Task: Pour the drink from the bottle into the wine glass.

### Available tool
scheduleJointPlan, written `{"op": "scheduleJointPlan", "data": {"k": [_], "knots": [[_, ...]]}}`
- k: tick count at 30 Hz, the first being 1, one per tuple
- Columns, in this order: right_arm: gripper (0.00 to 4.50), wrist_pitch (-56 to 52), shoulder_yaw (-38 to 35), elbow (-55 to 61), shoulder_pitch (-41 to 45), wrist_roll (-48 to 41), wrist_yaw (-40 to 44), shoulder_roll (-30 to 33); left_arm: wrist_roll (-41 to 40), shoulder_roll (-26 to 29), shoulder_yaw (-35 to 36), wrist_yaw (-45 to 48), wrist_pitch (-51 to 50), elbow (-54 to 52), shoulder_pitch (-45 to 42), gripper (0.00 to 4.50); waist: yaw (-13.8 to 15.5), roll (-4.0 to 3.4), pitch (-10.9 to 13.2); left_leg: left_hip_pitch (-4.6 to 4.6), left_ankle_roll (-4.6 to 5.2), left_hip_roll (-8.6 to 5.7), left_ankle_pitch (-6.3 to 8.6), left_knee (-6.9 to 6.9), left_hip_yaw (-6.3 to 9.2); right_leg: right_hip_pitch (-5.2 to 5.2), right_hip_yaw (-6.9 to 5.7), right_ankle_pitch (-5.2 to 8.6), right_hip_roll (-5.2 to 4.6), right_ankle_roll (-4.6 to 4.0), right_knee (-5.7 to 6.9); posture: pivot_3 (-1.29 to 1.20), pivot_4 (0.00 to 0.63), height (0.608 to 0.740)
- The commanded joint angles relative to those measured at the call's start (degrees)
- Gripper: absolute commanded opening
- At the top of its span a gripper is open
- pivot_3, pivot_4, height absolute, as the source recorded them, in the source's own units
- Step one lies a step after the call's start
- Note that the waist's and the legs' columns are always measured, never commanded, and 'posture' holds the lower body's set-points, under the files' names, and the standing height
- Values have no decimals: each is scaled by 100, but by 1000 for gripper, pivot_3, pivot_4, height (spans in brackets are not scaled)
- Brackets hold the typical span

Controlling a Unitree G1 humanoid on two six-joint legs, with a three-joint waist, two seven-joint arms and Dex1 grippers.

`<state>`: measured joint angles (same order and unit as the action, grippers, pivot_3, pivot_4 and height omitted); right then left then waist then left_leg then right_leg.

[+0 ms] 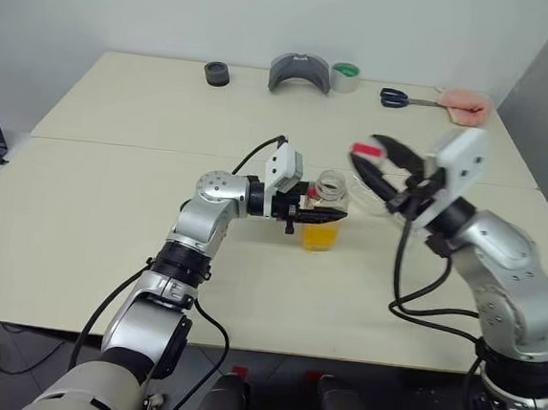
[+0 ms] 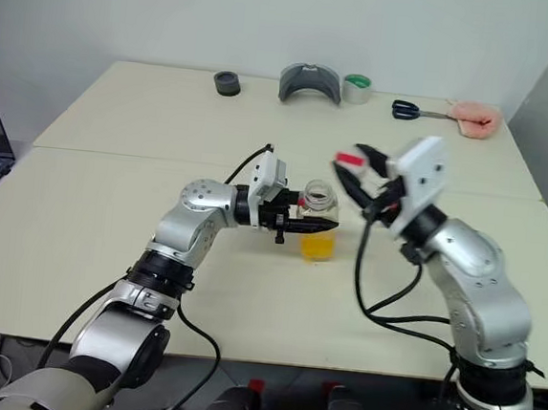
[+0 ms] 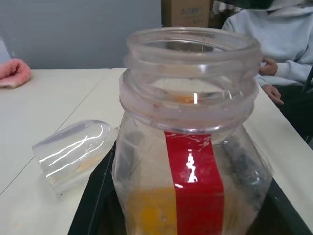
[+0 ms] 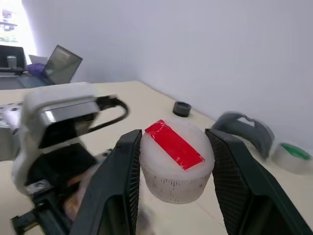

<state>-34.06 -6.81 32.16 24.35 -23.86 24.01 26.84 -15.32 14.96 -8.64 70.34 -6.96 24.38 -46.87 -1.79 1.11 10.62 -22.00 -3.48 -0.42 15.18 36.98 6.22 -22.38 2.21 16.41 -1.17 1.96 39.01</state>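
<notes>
Bottle (image 1: 324,209) — one, uncapped; cap (image 4: 176,159) — one, in right gripper (image 4: 173,166)

Lighting: bright, even, overhead; shadows on the surface (image 1: 111,200) soft and faint. Glare: white highlights on the bottle (image 3: 190,161), on its red label and on the clear wine glass (image 3: 73,154) lying beside it. Focus: head views sharp except for the moving right arm; in the right wrist view the near arm housing is blurred. Window glow, that view's far corner.
</notes>
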Motion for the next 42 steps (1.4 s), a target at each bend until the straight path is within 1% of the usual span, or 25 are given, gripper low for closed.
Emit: {"op": "scheduleJointPlan", "data": {"k": [1,3,5,7,11,13,16,19,23,29,31,33,35,38,42], "knots": [[1725,222,-1398,-305,-700,323,-943,-180,-74,84,202,-187,91,-245,-39,1722,32,1,-1,-2,0,0,0,0,4,2,-3,0,0,0,-2,0,150,740],[1725,233,-1667,-362,-1063,330,-1113,-291,-95,104,237,-257,85,-244,-39,1722,31,1,-1,-2,0,-4,0,0,0,2,1,0,-3,0,-1,0,150,740],[1725,250,-1650,-389,-1714,522,-1158,-361,-101,143,279,-321,70,-268,-29,1722,13,-3,-2,-1,0,-3,0,-2,-7,-1,8,0,-3,0,1,0,150,740],[1725,200,-1555,-435,-2192,660,-1244,-465,-105,177,340,-407,54,-285,-19,1722,-14,-3,-2,6,0,2,0,-4,-8,2,8,1,1,-1,1,0,150,740],[1725,34,-1472,-636,-2403,639,-1442,-730,-126,243,446,-573,37,-310,5,1716,-96,-10,-2,17,2,4,0,-2,-19,0,20,0,6,1,13,0,150,740],[2446,-98,-1475,-804,-2350,635,-1536,-805,-145,297,509,-651,21,-338,31,1716,-110,-10,-3,20,2,8,-1,-2,-15,4,17,0,11,2,12,0,150,740],[3341,-203,-1540,-900,-2239,633,-1604,-791,-162,348,555,-722,0,-373,61,1716,-111,-10,-3,19,2,7,-1,-3,-14,4,16,0,11,1,11,0,150,740],[4451,-257,-1594,-910,-2150,647,-1609,-686,-170,409,626,-819,-24,-391,94,1716,-95,-10,-2,14,1,4,-1,-3,-12,4,14,0,8,1,7,0,150,740],[4500,-57,-1523,-638,-2087,703,-1340,-341,-184,559,842,-1133,-127,-405,124,1716,-73,-11,-2,12,2,0,-1,-1,-13,4,14,0,3,2,6,0,150,740],[4500,-187,-1072,-73,-1892,299,-450,269,4,931,1246,-1815,-37,-217,145,1716,-116,-11,-2,16,2,8,0,-4,-10,3,11,0,10,2,7,0,150,740],[4500,-336,-929,175,-1687,-166,-122,323,115,1042,1369,-2116,53,-19,89,1716,-115,-10,-2,14,2,7,-1,-1,-7,4,9,0,10,2,7,0,150,740],[4500,-649,-552,551,-1331,-726,323,432,262,1196,1526,-2514,230,341,5,1716,-125,-10,-2,15,2,6,0,-1,-8,5,10,0,9,2,7,0,150,740],[4500,-837,-161,673,-1021,-934,568,523,346,1287,1639,-2829,350,654,-74,1716,-132,-10,-2,15,2,8,0,-1,-6,4,8,0,10,2,7,0,150,740],[4500,-944,484,476,-430,-933,652,378,360,1355,1819,-3264,420,1134,-207,1716,-111,-5,0,11,2,6,0,0,2,5,-1,0,8,2,4,0,150,740],[4500,-853,1212,-123,304,-605,580,-8,348,1423,2014,-3584,521,1762,-384,1716,-101,-4,1,8,1,1,-1,2,0,3,-2,-1,1,2,3,0,150,740]]}}
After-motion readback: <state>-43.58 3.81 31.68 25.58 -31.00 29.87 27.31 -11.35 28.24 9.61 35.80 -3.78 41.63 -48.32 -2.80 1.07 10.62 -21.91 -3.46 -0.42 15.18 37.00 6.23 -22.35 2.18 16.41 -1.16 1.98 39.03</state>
